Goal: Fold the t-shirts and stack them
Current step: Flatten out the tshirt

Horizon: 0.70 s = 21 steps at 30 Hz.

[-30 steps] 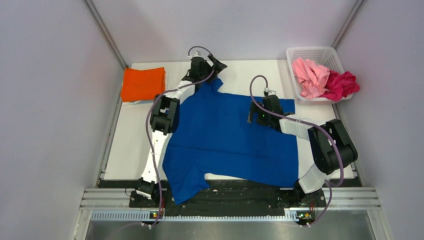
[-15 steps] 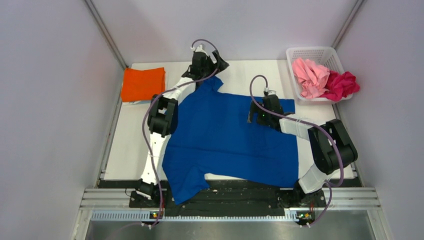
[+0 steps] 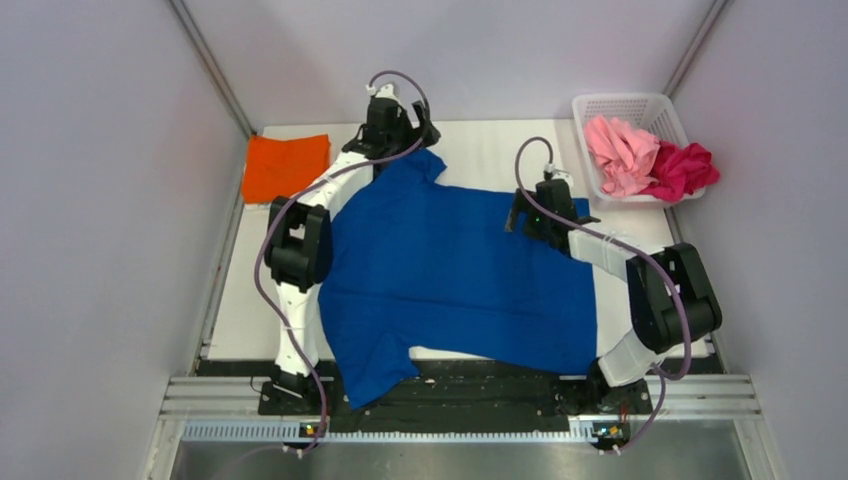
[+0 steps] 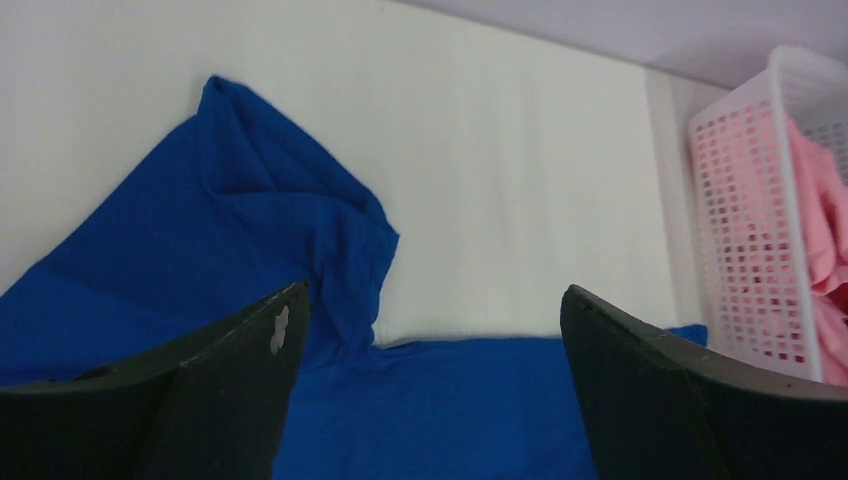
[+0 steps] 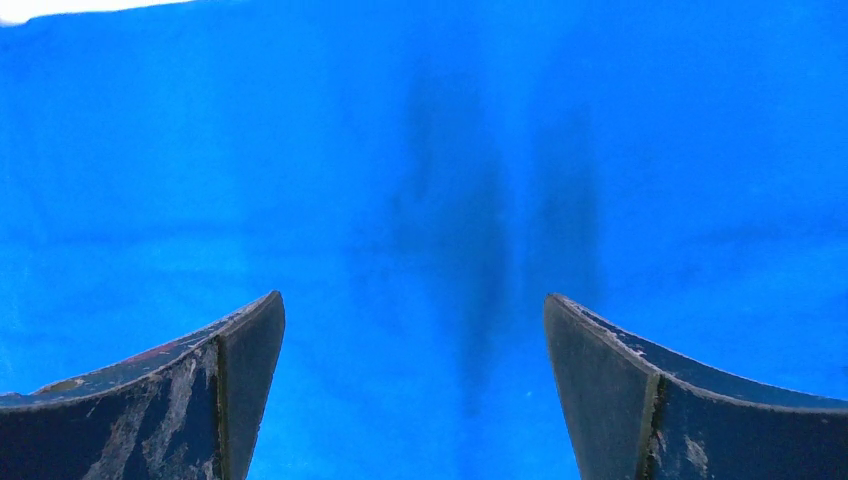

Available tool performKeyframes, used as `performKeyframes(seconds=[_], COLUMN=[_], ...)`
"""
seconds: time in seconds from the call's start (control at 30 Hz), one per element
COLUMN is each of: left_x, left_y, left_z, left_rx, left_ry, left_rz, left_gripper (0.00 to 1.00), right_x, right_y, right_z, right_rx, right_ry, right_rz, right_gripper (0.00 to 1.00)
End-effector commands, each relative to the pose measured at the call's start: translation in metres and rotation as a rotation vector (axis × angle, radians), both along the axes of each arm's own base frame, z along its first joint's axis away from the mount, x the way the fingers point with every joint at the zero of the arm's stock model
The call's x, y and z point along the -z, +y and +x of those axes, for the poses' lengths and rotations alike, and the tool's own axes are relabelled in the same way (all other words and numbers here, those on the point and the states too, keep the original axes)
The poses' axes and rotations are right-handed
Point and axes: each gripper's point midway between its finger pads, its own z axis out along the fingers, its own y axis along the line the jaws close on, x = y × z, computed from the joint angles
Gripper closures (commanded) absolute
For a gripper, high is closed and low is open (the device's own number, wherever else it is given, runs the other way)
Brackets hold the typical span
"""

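One of four shirts looks finished and three are left, by my count.

Nearest: blue shirt (image 3: 450,280) spread flat across table (image 3: 250,300), unfolded, no print showing on its upper face. Near sleeve (image 3: 372,372) hangs off the near table edge onto the black rail (image 3: 480,385). Body lies mostly smooth, hem toward the right.

Mid-table: right gripper (image 5: 412,296) hovers over the shirt's right-hand part. Fingers spread wide, nothing between them, only blue cloth below. Cannot tell from the wrist view whether the tips touch the cloth.

Farther: left gripper (image 4: 432,295) at the far edge of the shirt, also spread wide and empty. Far sleeve (image 4: 290,230) sits just ahead of it to the left, rumpled, with a doubled-over crease. White table beyond.

Far left corner: orange shirt (image 3: 285,167) folded to a neat rectangle, lying alone. I judge it the start of the stack.

Far right corner: basket (image 3: 620,100) holding pink shirt (image 3: 620,150) and magenta shirt (image 3: 685,168). Both are bunched, with the magenta spilling over the right rim.

Judgement: early-to-middle stage. Blue is laid out but no fold is made. The step in hand is likely tidying the sleeves before a first fold. After that, blue goes onto orange. Pink and magenta must then each be pulled out, flattened, folded and stacked.
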Motion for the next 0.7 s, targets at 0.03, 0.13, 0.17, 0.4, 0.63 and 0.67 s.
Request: performKeyframes(seconds=[0.03, 0.13, 0.17, 0.4, 0.63, 0.67], left_x=[0.065, 0.078, 0.085, 0.121, 0.149, 0.15], left_y=[0.002, 0.002, 0.002, 0.008, 0.027, 0.03], left_z=[-0.006, -0.004, -0.003, 0.019, 0.045, 0.046], left_rx=[0.032, 0.026, 0.024, -0.039, -0.11, -0.124], left_ry=[0.162, 0.182, 0.193, 0.215, 0.296, 0.3], left_rz=[0.085, 0.096, 0.099, 0.132, 0.096, 0.089], left_gripper=[0.01, 0.01, 0.01, 0.01, 0.01, 0.01], right_x=[-0.02, -0.017, -0.017, -0.005, 0.018, 0.028], right_y=[-0.025, -0.04, -0.046, -0.068, -0.07, -0.071], right_z=[0.019, 0.023, 0.025, 0.042, 0.076, 0.079], right_rx=[0.092, 0.128, 0.142, 0.182, 0.158, 0.153], right_ry=[-0.04, -0.034, -0.033, -0.008, 0.058, 0.087], right_rz=[0.037, 0.02, 0.015, -0.034, -0.068, -0.076], right_gripper=[0.01, 0.01, 0.01, 0.01, 0.01, 0.01])
